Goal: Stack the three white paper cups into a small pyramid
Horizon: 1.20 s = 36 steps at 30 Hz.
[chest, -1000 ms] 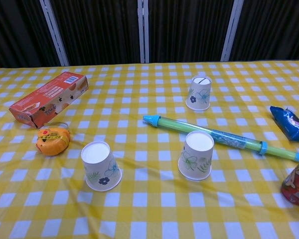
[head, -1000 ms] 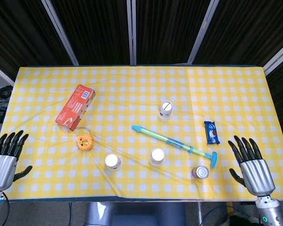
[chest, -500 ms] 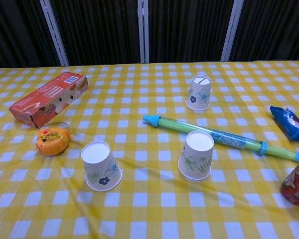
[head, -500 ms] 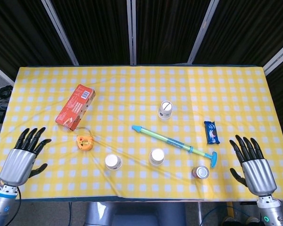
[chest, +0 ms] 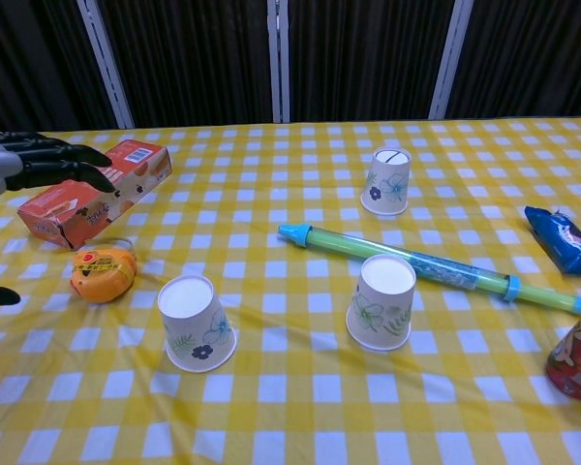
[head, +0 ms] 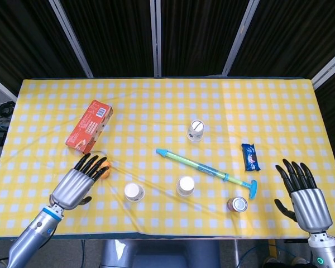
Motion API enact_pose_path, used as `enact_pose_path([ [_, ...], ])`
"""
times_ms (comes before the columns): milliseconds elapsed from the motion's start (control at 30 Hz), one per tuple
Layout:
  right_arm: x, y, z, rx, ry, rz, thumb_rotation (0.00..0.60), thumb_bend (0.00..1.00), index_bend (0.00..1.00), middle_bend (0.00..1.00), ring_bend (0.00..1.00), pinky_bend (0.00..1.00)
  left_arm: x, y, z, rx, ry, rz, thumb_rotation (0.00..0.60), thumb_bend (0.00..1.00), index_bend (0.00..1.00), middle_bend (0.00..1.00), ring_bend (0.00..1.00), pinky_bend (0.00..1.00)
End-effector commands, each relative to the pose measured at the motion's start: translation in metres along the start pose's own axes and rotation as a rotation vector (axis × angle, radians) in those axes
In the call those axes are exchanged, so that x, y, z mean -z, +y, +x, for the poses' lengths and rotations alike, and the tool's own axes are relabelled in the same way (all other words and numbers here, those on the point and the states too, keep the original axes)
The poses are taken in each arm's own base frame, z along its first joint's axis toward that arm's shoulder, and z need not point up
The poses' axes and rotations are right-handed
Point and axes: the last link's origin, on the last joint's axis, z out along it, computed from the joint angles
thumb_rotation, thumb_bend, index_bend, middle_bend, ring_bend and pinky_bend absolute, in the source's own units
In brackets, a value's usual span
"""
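Three white paper cups stand upside down and apart on the yellow checked cloth: one front left (head: 134, 192) (chest: 197, 323), one front middle (head: 185, 186) (chest: 382, 302), one further back (head: 196, 130) (chest: 386, 180). My left hand (head: 78, 183) (chest: 39, 163) hovers open, fingers stretched, to the left of the front-left cup and over the small orange object (head: 104, 164) (chest: 103, 270). My right hand (head: 303, 192) is open at the table's right front edge, far from the cups; the chest view does not show it.
A red snack box (head: 89, 126) lies at the left. A blue-green pump tube (head: 206, 166) lies diagonally between the cups. A red can (head: 237, 204) stands front right, and a blue snack packet (head: 250, 157) lies to the right.
My left hand has swept from the table's left edge in towards the front-left cup, now over the orange object. The right hand has drifted slightly. The cups have not moved.
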Motion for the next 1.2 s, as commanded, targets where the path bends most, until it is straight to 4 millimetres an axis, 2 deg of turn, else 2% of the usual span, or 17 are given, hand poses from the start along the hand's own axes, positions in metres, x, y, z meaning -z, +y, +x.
enact_pose_path([
  [33,0.0,0.001,0.002,-0.007,0.005,-0.003,0.6,0.13,0.05,0.0,0.0,0.0,-0.022,0.019,0.002,-0.019,-0.029,-0.04,0.6,0.12,0.12,0.0,0.0,0.0],
  [333,0.001,0.004,0.009,-0.034,0.022,-0.009,0.6,0.13,0.05,0.0,0.0,0.0,-0.054,0.052,-0.004,-0.035,-0.079,-0.091,0.6,0.12,0.26,0.0,0.0,0.0],
  [533,0.002,0.006,0.011,-0.045,0.027,-0.013,0.6,0.13,0.05,0.0,0.0,0.0,-0.069,0.067,-0.009,-0.05,-0.097,-0.103,0.6,0.12,0.27,0.0,0.0,0.0],
  [767,0.002,0.007,0.014,-0.054,0.032,-0.015,0.6,0.13,0.05,0.0,0.0,0.0,-0.077,0.073,-0.011,-0.052,-0.12,-0.098,0.6,0.12,0.28,0.0,0.0,0.0],
  [967,0.002,0.008,0.014,-0.058,0.034,-0.014,0.6,0.13,0.05,0.0,0.0,0.0,-0.08,0.077,-0.015,-0.057,-0.135,-0.095,0.6,0.25,0.35,0.0,0.0,0.0],
  [1200,0.002,0.007,0.015,-0.061,0.035,-0.013,0.6,0.13,0.05,0.0,0.0,0.0,-0.081,0.078,-0.011,-0.048,-0.12,-0.09,0.6,0.25,0.36,0.0,0.0,0.0],
])
